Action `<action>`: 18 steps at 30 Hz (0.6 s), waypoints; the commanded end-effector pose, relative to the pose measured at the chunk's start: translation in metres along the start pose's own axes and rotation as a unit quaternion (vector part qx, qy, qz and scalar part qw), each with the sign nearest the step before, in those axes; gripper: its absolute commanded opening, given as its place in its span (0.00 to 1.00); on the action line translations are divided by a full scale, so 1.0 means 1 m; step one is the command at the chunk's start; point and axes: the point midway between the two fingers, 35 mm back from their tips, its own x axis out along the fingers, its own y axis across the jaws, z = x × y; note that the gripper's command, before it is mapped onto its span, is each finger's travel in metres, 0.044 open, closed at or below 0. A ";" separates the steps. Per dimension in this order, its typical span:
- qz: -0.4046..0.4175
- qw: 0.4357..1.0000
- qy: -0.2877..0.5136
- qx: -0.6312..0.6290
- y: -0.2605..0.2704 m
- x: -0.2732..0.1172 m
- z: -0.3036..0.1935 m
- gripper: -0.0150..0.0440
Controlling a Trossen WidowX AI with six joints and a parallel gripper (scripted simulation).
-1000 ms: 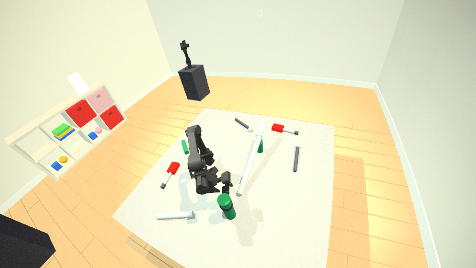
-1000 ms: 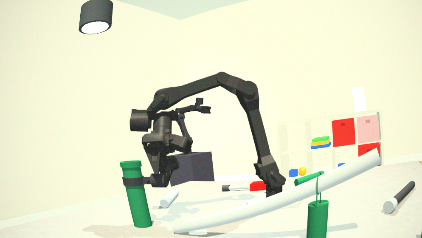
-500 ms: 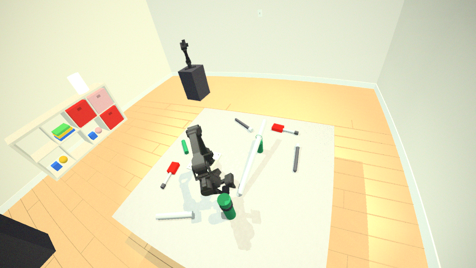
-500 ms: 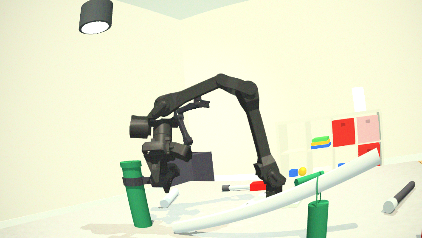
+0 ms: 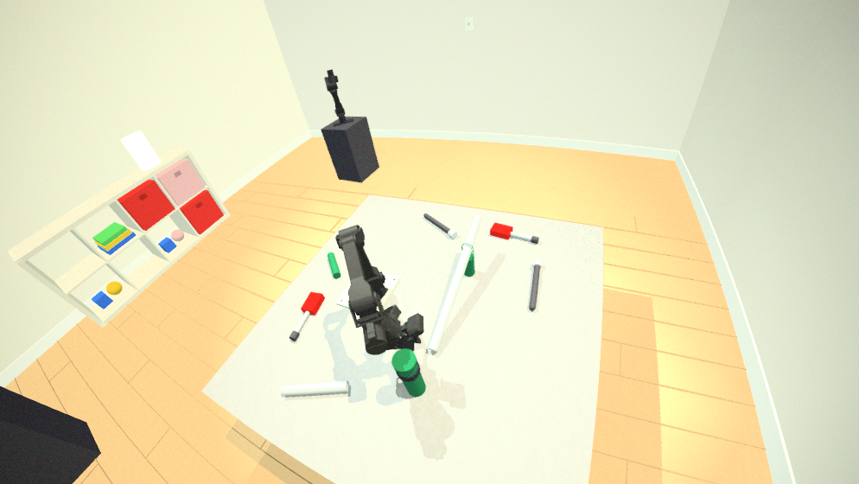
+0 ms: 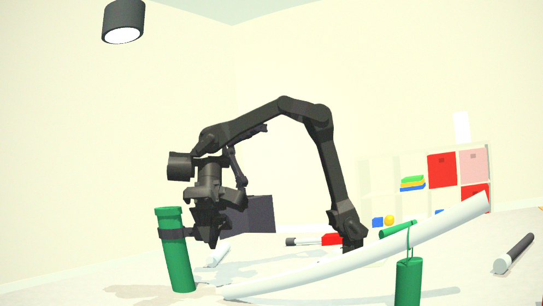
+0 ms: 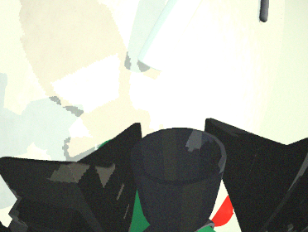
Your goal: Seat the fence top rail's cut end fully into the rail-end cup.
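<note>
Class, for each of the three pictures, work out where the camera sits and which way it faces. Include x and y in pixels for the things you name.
Top: high up, looking steeply down at the arm, white rail (image 5: 449,294) (image 6: 323,270) (image 7: 159,35) and big green post (image 5: 410,373) (image 6: 177,252).
Exterior: low, beside the mat, looking across; most of the arm shows.
Wrist: on the arm, facing past both fingers to the dark cup (image 7: 178,166).
Top and exterior share the shelf (image 5: 16,255) (image 6: 490,167).

Rail (image 5: 450,294) (image 6: 323,266) (image 7: 162,35) through loop (image 5: 461,247) (image 6: 408,241), near post (image 5: 415,385) (image 6: 178,262) (image 7: 139,216).
</note>
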 end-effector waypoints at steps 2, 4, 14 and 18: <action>0.001 1.000 0.001 0.002 0.000 0.000 -0.001 0.41; 0.001 1.000 0.001 0.002 0.000 0.000 -0.001 0.39; 0.000 0.999 0.019 0.033 -0.006 0.004 -0.001 0.25; 0.000 0.998 0.029 0.051 -0.009 0.006 -0.001 0.25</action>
